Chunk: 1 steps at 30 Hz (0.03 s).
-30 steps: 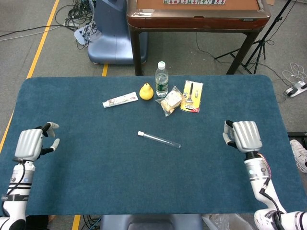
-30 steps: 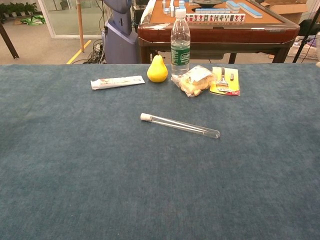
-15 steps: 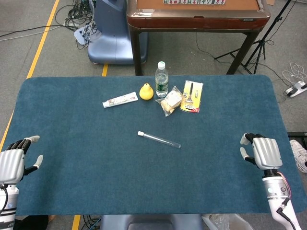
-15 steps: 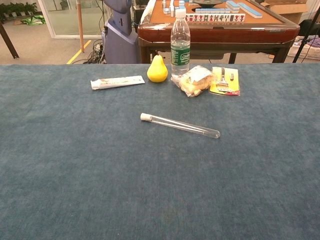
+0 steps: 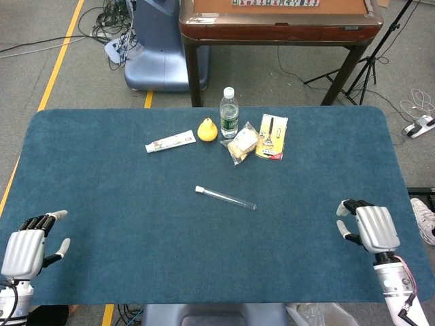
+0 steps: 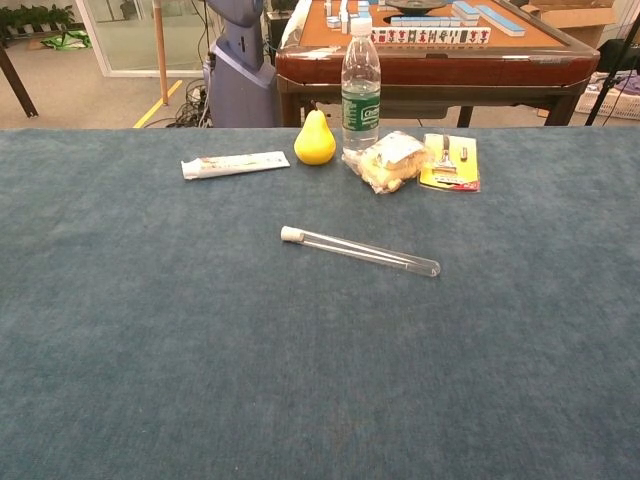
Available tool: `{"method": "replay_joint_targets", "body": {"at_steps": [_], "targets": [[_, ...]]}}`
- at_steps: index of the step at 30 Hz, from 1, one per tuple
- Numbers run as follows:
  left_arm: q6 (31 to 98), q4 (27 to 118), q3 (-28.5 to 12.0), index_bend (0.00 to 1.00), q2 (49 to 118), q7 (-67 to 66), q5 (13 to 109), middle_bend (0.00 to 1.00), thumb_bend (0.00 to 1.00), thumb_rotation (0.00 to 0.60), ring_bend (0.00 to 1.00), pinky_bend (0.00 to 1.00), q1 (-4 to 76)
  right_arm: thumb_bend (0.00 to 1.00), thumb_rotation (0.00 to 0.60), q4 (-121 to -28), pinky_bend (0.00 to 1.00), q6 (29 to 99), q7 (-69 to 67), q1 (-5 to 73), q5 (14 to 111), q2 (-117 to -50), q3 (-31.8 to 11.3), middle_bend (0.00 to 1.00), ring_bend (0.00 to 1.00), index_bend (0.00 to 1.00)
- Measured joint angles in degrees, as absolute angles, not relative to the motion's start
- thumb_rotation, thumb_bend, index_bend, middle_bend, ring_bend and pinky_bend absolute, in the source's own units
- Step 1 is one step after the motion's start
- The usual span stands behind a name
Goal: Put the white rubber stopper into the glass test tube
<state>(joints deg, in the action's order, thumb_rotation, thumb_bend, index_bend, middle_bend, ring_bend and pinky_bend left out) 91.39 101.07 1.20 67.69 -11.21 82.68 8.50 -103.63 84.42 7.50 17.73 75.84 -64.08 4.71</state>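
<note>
A glass test tube (image 5: 228, 197) (image 6: 365, 251) lies flat near the middle of the blue table, its rounded end to the right. The white rubber stopper (image 5: 198, 189) (image 6: 291, 234) sits in the tube's left mouth. My left hand (image 5: 27, 244) hovers at the table's near left corner, holding nothing, fingers apart. At the near right edge is my right hand (image 5: 368, 226), fingers loosely curled, with nothing in it. Both hands are far from the tube and show only in the head view.
Along the far side stand a toothpaste tube (image 5: 170, 141), a yellow pear (image 5: 207, 129), a water bottle (image 5: 229, 113), a bag of snacks (image 5: 242, 143) and a yellow carded tool pack (image 5: 272, 136). A brown table (image 5: 279, 20) stands behind.
Both hands have drawn back from the table's middle sides toward its near corners over the last second. The tube and stopper have not moved.
</note>
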Motion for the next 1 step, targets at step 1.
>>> {"method": "replay_joint_targets", "body": {"at_steps": [1], "targets": [[91.4, 101.1, 1.3, 0.27, 67.9, -11.2, 83.1, 0.33, 0.28, 0.6, 0.29, 0.26, 8.4, 0.36, 0.6, -103.3, 0.6, 84.4, 6.8, 17.4, 76.8, -64.1, 4.8, 0.49, 0.46, 0.51]]}}
